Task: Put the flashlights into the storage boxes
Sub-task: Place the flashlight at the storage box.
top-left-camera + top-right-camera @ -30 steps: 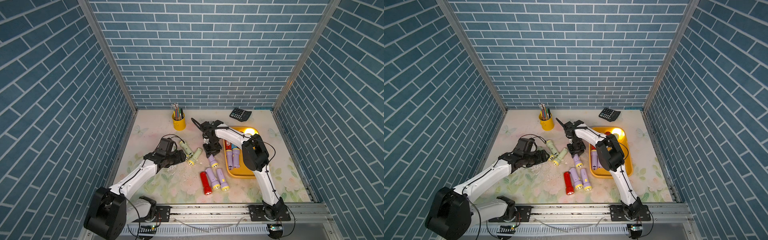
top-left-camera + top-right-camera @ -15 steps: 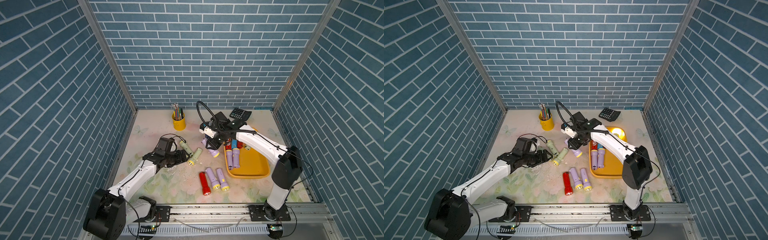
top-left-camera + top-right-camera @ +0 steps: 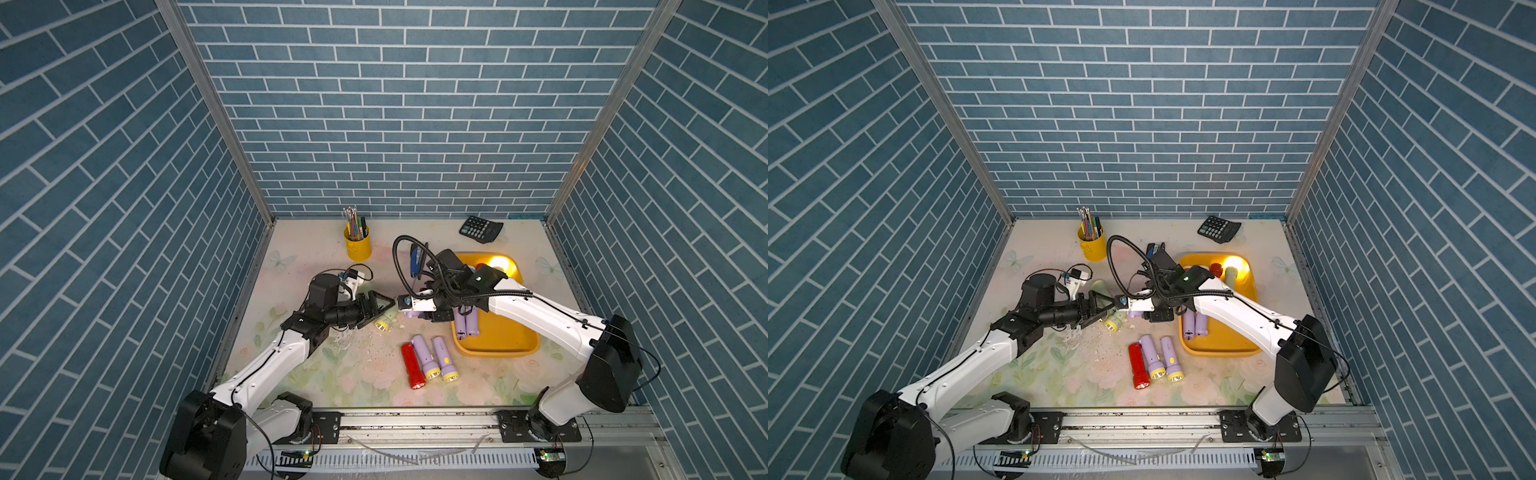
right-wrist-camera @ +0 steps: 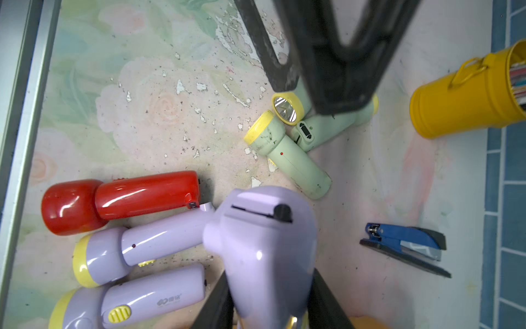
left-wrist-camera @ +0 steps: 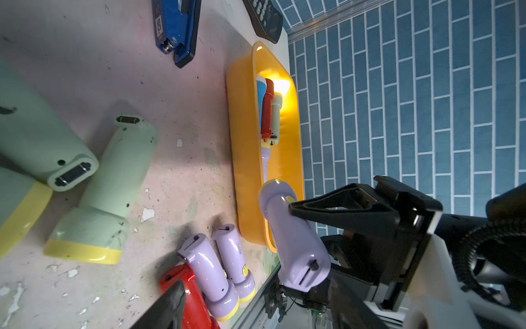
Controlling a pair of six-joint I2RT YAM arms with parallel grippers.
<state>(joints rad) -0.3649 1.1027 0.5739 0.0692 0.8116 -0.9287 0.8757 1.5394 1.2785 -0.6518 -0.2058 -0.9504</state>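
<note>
in both top views we saw the right claw (image 3: 422, 316) clenched on a lilac flashlight (image 3: 409, 314), held off the table near the orange-yellow tray (image 3: 498, 349), on its side toward the left arm, not inside it. the left claw (image 3: 386, 306) was released and empty, tips close to the right wrist, above a pale green flashlight (image 3: 383, 325). two lilac tray flashlights (image 3: 1196, 324) lay side by side in the tray; at its far end a red tray flashlight (image 3: 1216, 268) lay beside a lit pale green one (image 3: 1231, 274). on the table by the tray's front corner lay a red flashlight (image 3: 412, 366) and two loose lilac flashlights (image 3: 424, 355) in a row. the pen cup (image 3: 357, 245) and calculator (image 3: 481, 228) sat toward the back wall. left wrist view: the lilac flashlight (image 5: 293, 236) pointed its tail at us, pinched under a black finger (image 5: 364, 219) of the right claw, in front of the tray (image 5: 244, 142). inside we counted a blue flashlight (image 5: 260, 96), the red and the pale green side by side, with a glow on the tray wall. only one left claw fingertip (image 5: 168, 307) showed. the stapler (image 5: 176, 25) lay on the table apart from the tray. right wrist view: the lilac flashlight (image 4: 264, 242) sat gripped between both right claw fingers (image 4: 213, 310). the left claw (image 4: 310, 96) hung spread over three pale green flashlights (image 4: 284, 153) that touched each other. the red flashlight (image 4: 122, 199) and the loose lilac flashlights (image 4: 142, 247) lay parallel.
</note>
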